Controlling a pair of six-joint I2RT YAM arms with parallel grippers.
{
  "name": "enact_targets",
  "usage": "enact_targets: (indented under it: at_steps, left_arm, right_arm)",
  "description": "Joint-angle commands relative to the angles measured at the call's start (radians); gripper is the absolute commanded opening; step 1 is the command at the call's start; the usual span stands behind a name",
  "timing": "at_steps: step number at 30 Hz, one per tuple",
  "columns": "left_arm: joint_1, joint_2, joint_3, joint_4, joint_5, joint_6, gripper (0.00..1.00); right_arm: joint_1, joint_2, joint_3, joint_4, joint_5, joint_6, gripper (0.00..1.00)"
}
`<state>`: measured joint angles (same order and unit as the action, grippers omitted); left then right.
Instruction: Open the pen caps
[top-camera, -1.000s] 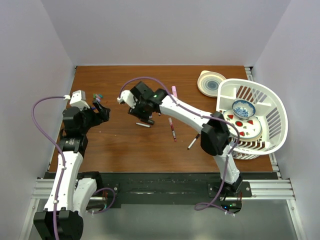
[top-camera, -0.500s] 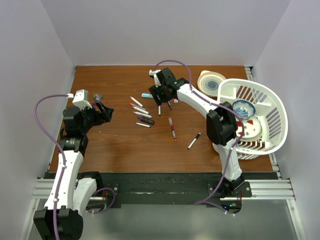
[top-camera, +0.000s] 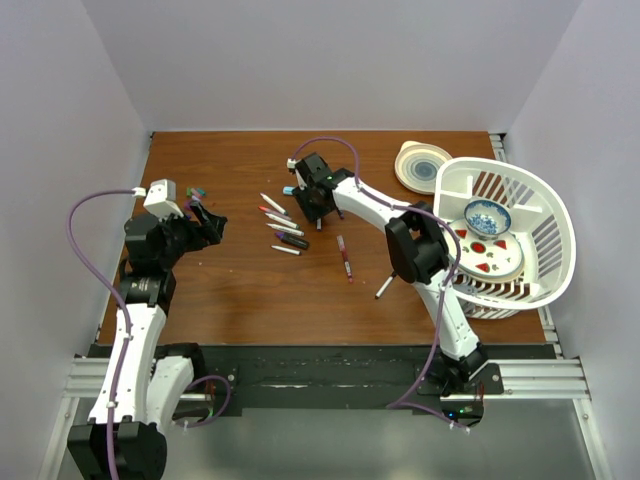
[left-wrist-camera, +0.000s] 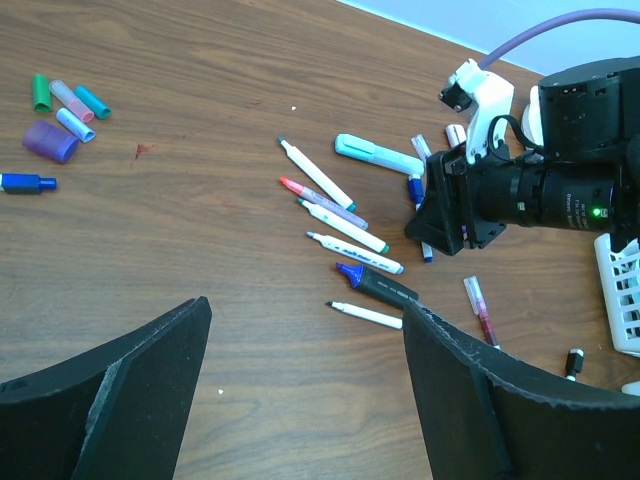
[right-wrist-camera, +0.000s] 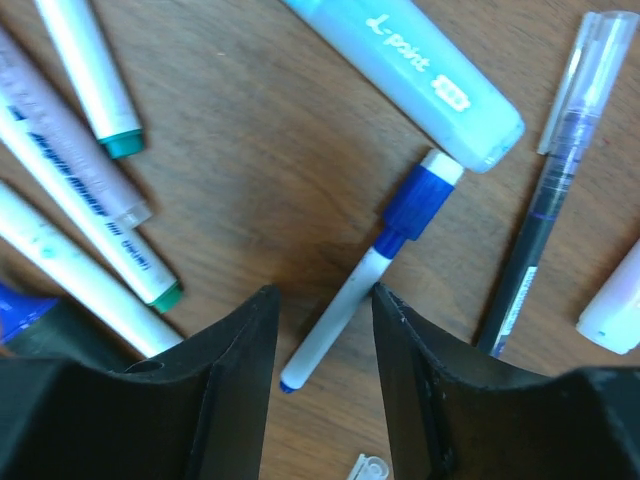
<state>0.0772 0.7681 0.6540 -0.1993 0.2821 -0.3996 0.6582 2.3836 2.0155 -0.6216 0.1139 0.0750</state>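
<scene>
My right gripper is open, low over the table, its jaws on either side of a white pen with a blue pen cap still on. A light blue highlighter and a dark pen with a clear cap lie just beyond it. Several uncapped pens lie in a row left of it. Loose pen caps sit at the far left. My left gripper is open and empty, above bare wood.
A white basket holding a plate and a bowl stands at the right, with a round lid behind it. A red pen and a black-tipped pen lie mid-table. A blue pen piece lies near the loose caps.
My right gripper left the pen row, swung to the back right, then came back left and down over the blue-capped pen. The left arm has barely moved.
</scene>
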Motion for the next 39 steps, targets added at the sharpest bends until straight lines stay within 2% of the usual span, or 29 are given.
enact_targets:
  at_steps: [1,12,19,22,24,27,29,30,31,32,33,34,36,37,39]
  left_arm:
    - [-0.002,-0.009,-0.002,0.041,0.006,0.025,0.83]
    - [-0.002,-0.001,-0.005,0.054,0.045,0.022,0.83]
    - [-0.002,0.011,-0.016,0.086,0.104,0.018,0.83]
    - [-0.002,0.029,-0.031,0.132,0.185,-0.001,0.86]
    - [-0.002,0.046,-0.045,0.176,0.322,-0.013,0.88]
    - [-0.002,0.074,-0.124,0.341,0.500,-0.120,0.88]
    - [-0.002,0.088,-0.177,0.530,0.578,-0.278,0.88]
    - [-0.004,0.092,-0.233,0.605,0.597,-0.415,0.89]
    - [-0.004,0.097,-0.266,0.788,0.611,-0.492,0.89]
    - [-0.010,0.102,-0.299,0.892,0.620,-0.571,0.89]
    - [-0.014,0.103,-0.360,0.996,0.614,-0.646,0.90]
    - [-0.023,0.112,-0.385,1.175,0.602,-0.767,0.90]
    - [-0.063,0.119,-0.431,1.280,0.533,-0.858,0.90]
    - [-0.068,0.119,-0.435,1.308,0.504,-0.863,0.90]
    - [-0.155,0.115,-0.429,1.302,0.433,-0.852,0.90]
  right_arm:
    - [-0.006,0.003,0.046,0.003,0.049,0.000,0.45]
    - [-0.003,0.023,-0.006,-0.015,0.033,0.008,0.21]
    - [-0.003,-0.075,-0.139,0.034,0.044,0.008,0.04]
    - [-0.003,-0.130,-0.210,0.071,0.018,0.003,0.00]
    - [-0.005,-0.214,-0.253,0.094,-0.058,-0.006,0.00]
    - [-0.005,-0.377,-0.346,0.149,-0.189,-0.040,0.00]
    - [-0.006,-0.469,-0.420,0.178,-0.291,-0.111,0.00]
    - [-0.006,-0.554,-0.446,0.181,-0.432,-0.141,0.00]
    - [-0.011,-0.593,-0.505,0.194,-0.509,-0.205,0.00]
    - [-0.009,-0.624,-0.536,0.201,-0.575,-0.227,0.00]
    - [-0.011,-0.683,-0.566,0.213,-0.712,-0.240,0.00]
    - [-0.009,-0.704,-0.621,0.235,-0.780,-0.266,0.00]
    - [-0.009,-0.744,-0.668,0.272,-0.926,-0.273,0.00]
    - [-0.009,-0.747,-0.698,0.307,-1.054,-0.262,0.00]
    - [-0.011,-0.747,-0.709,0.339,-1.120,-0.235,0.00]
